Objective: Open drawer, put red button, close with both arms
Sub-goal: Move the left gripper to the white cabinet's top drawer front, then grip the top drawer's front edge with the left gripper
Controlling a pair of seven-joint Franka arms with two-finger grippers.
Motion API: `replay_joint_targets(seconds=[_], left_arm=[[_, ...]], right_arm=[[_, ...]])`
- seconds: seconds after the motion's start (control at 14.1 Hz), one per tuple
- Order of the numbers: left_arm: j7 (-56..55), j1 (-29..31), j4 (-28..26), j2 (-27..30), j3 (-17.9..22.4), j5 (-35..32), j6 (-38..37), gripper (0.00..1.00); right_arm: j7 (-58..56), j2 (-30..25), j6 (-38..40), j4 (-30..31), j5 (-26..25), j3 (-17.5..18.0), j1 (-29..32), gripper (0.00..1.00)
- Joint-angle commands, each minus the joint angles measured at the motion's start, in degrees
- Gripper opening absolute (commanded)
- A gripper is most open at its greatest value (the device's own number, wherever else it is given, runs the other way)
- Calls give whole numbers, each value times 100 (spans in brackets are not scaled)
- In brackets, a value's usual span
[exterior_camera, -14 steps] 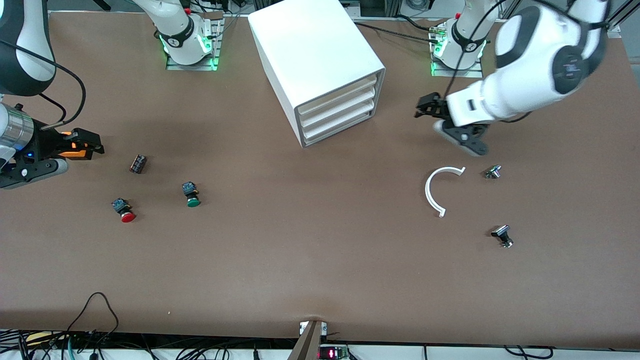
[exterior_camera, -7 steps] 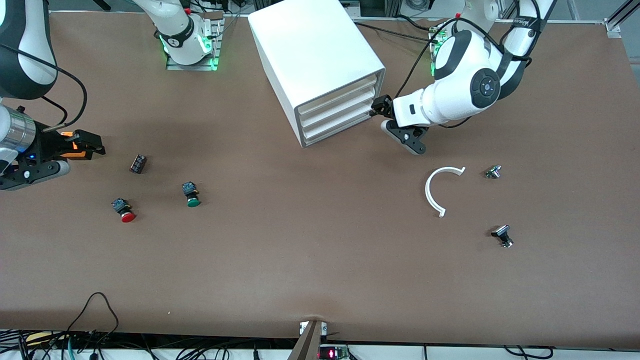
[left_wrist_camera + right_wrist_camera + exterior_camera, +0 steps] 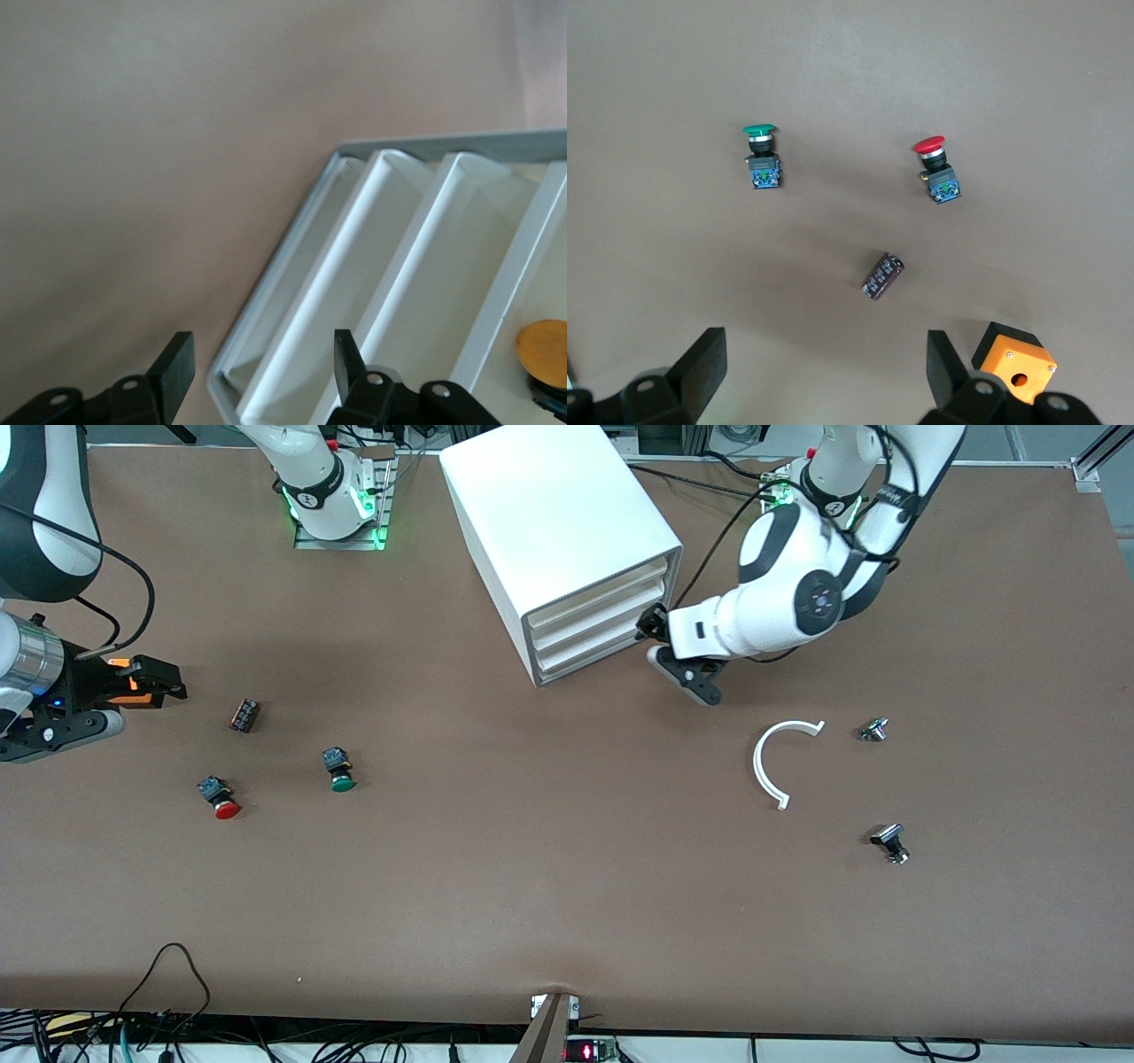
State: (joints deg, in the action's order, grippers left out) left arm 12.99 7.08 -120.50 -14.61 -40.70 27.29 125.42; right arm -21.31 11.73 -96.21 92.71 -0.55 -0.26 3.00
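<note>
The white cabinet stands at the table's middle, near the bases, with several white tray drawers all shut. My left gripper is open at the cabinet's front corner toward the left arm's end. In the left wrist view the gripper straddles that corner of the drawer fronts. The red button lies on the table toward the right arm's end and also shows in the right wrist view. My right gripper hovers open and empty, apart from the button.
A green button and a dark cylindrical part lie near the red button. An orange piece is part of my right gripper. A white curved piece and two small metal parts lie toward the left arm's end.
My left arm has swung from over the table at its own end to the cabinet's front corner. The right arm has barely moved. The drawers stay shut.
</note>
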Motion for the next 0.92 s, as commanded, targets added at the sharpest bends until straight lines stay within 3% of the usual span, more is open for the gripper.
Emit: replay_joint_targets(seconds=[0.0,0.21,0.5,0.85], left_arm=[[168,-93,18,-296,-87,215,132,74],[212,-93,18,-446,-166,592,123,74],[1186,-23,26,-648,-157,1242,88,73],[1399,-49,18,-789,-166,1454,149,72]], right_arm=[[-14,-22,-20,36,-85,27,34,100],[-14,-13,-20,36,-85,18,43,100],[-14,22,-29,36,-85,18,43,100],[135,22,-29,36,-164,26,-19,100]])
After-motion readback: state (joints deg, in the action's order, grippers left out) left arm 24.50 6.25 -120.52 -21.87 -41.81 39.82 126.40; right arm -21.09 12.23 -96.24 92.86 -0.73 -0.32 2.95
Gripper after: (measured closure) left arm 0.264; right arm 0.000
